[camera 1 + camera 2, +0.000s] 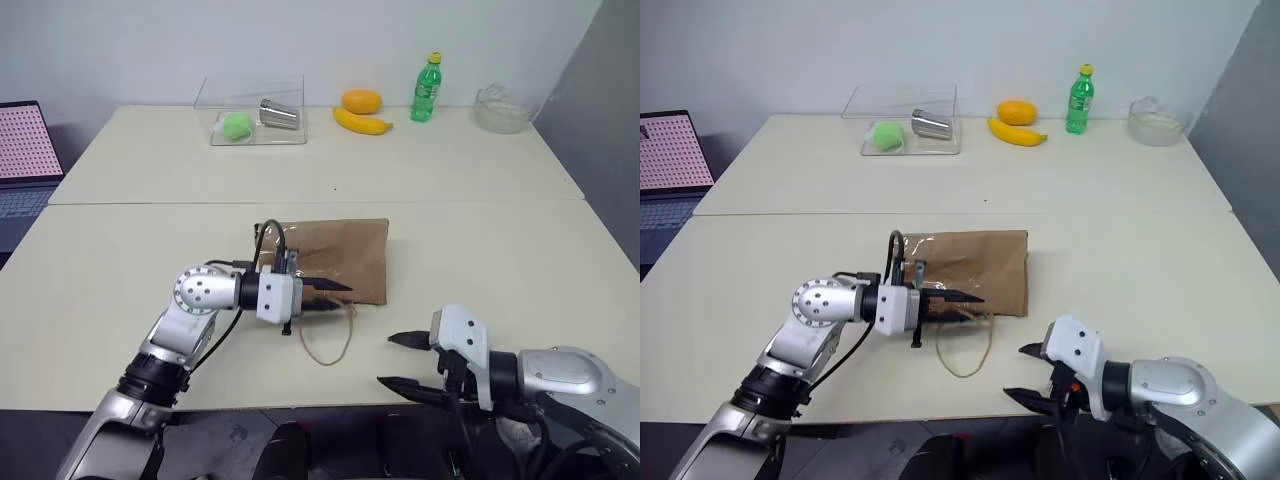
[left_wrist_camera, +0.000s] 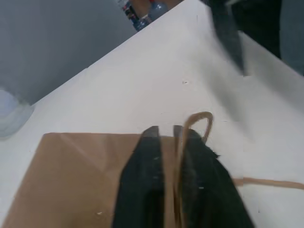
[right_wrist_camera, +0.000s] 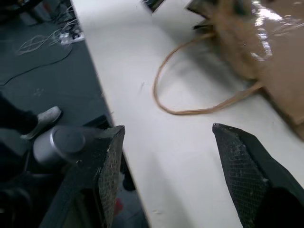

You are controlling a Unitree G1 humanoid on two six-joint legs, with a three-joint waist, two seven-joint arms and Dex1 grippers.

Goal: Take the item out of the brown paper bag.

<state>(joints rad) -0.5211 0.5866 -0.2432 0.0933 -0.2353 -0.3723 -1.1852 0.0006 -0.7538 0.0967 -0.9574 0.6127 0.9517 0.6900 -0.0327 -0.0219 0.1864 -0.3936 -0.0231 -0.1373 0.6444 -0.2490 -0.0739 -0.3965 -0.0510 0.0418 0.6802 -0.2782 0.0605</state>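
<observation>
The bag [image 1: 335, 258], brown creased kraft paper, lies flat at the centre of the frame on the bench, its mouth edge toward the lower side. One thin tan handle [image 1: 328, 338] loops out below it onto the bench; the other handle [image 2: 179, 156] runs between the left hand's closed fingers.

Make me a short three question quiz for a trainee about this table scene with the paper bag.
1. True or false: the brown paper bag lies flat on the table.
2. What does the left gripper pinch? A) a bag handle B) the banana C) nothing
3. Fill in: the right gripper has its jaws ____.

Key: 1 true. 2 A; one thin handle runs between its shut jaws. 3 open, holding nothing.
</observation>
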